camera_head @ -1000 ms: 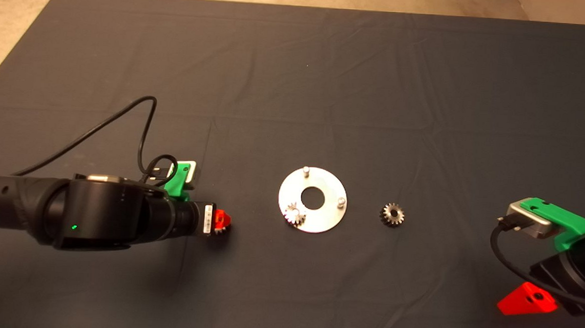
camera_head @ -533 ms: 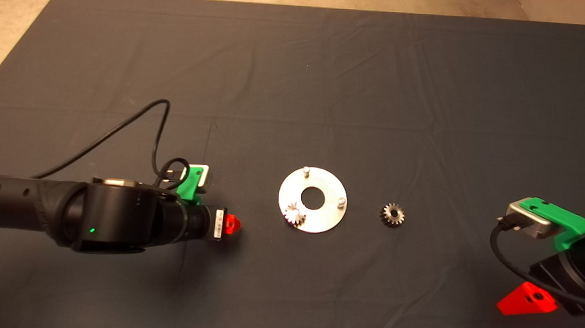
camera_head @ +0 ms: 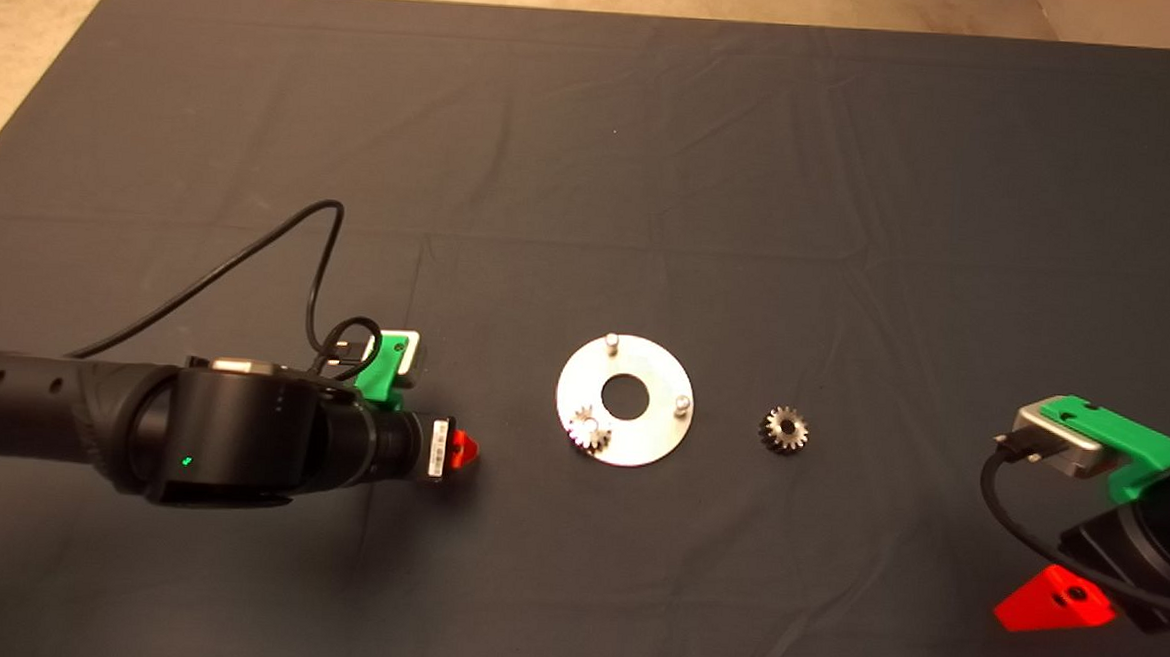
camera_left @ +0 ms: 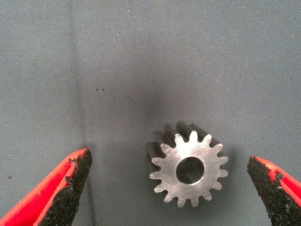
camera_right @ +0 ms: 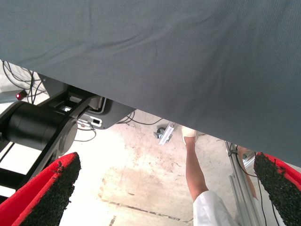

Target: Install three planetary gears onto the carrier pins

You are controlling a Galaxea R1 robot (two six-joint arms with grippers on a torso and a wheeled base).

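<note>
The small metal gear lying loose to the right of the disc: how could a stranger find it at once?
Find the shiny round metal disc mid-mat. Just right of it, apart, a small toothed grey gear lies on bare dark mat. Unlike the gear on the disc's pin, it sits on no pin.

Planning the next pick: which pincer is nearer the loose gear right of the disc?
Right. The right pincer waits at the mat's lower right edge; the left pincer is beyond the disc from that gear.

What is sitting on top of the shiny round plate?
On the disc, one gear sits on a pin near its edge. Two other pins stand bare. Whatever is beneath the gear is hidden.
</note>
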